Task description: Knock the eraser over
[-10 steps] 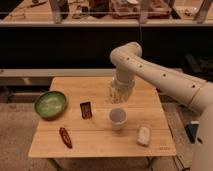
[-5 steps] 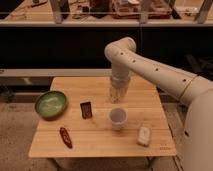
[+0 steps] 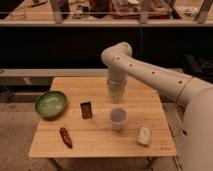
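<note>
The arm has been swinging a little toward the picture's left over the last second, drawing closer to the eraser (image 3: 86,109). The eraser is standing upright and untouched, near the pincer (image 3: 116,93), off to its picture-left and somewhat nearer the camera. Its long axis is running vertically, and its reddish-brown face is looking toward the camera. The pincer is hanging high over the tabletop (image 3: 150,102), probably so that a sideways sweep would be passing above the block's body. How far open it is cannot be told; nothing seems to be in its grasp. A white cup (image 3: 118,118) is sitting just camera-side of the pincer.
</note>
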